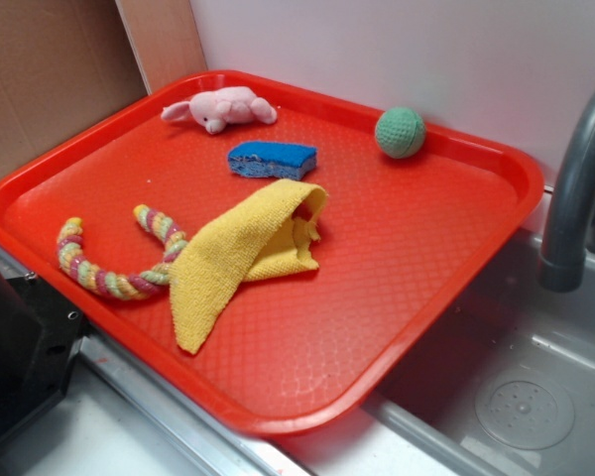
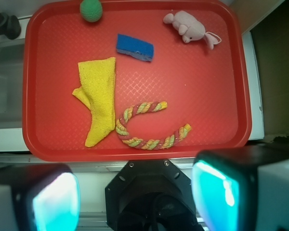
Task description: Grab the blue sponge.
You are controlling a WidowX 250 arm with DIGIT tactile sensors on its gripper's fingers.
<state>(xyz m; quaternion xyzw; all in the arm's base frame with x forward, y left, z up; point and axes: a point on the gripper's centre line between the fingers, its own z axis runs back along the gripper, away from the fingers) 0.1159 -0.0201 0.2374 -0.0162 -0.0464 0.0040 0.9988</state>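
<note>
The approach has not begun: the pincer (image 2: 135,192) hangs high above the tray's (image 2: 221,86) near edge, fingers wide apart. The blue sponge (image 2: 135,47) lies free at the far side, between yellow cloth (image 2: 98,96) and pink plush toy (image 2: 190,28). Next, I judge, advance and descend over it.

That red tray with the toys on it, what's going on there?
A robot arm's gripper hangs open high above the red plastic tray, holding nothing. Its target, the small flat blue sponge, lies untouched near the tray's far side, between a green knitted ball and a pink plush toy. A yellow cloth and a striped rope lie nearer.
</note>
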